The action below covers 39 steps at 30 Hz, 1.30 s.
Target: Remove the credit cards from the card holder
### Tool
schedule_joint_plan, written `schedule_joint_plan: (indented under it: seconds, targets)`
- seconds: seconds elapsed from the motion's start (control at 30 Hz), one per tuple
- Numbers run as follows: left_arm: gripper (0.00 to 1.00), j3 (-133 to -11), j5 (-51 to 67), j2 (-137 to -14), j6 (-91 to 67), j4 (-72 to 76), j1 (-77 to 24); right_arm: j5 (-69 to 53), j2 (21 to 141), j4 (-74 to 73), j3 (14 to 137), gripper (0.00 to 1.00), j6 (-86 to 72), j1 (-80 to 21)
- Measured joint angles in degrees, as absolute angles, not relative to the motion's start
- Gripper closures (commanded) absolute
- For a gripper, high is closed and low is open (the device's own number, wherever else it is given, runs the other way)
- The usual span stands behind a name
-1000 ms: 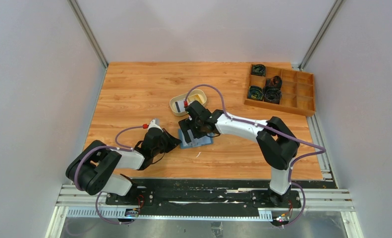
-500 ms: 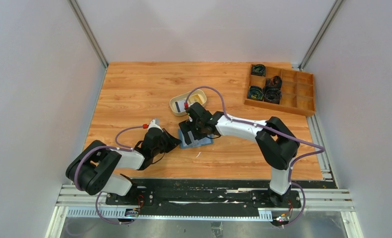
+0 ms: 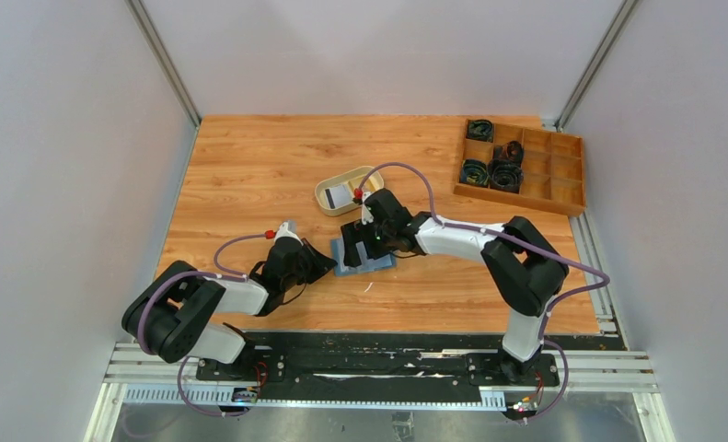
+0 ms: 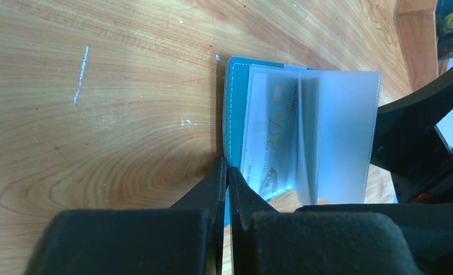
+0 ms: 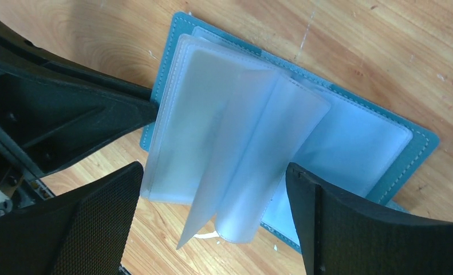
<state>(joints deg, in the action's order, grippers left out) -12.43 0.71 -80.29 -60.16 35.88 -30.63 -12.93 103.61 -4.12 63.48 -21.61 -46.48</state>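
Credit cards (image 4: 271, 140) sat sleeved in the card holder (image 3: 366, 261) lying open on the table (image 3: 249, 166) — my left gripper (image 4: 227, 172) pinched shut on its left edge, my right gripper (image 5: 212, 177) spread wide above the raised leaves, nearer them.

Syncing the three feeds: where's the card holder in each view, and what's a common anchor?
Top external: card holder just below frame centre, between the two arms.
Left wrist: centre-right, lying open.
Right wrist: fills the centre, between the open jaws of the right gripper.
Shared landmark: left gripper, shut on the holder's cover edge.
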Motion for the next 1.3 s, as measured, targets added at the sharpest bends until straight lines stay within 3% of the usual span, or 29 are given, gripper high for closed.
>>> schedule_joint_plan:
  seconds: [0.53, 1.07, 1.3]
  targets:
    - [1.00, -12.43, 0.93, -80.31, -59.99, 35.88, -30.63, -26.20, 104.77, 5.72, 60.29, 0.01, -23.40, -44.27]
    - [1.00, -12.67, 1.74, -80.75, -59.99, 36.01, -30.63, -1.54, 108.01, -12.53, 72.84, 0.02, -21.39, -52.29]
    - [1.00, -12.67, 1.74, -80.79, -59.96, 36.05, -30.63, 3.16, 110.41, -17.12, 75.92, 0.18, -21.41, -53.52]
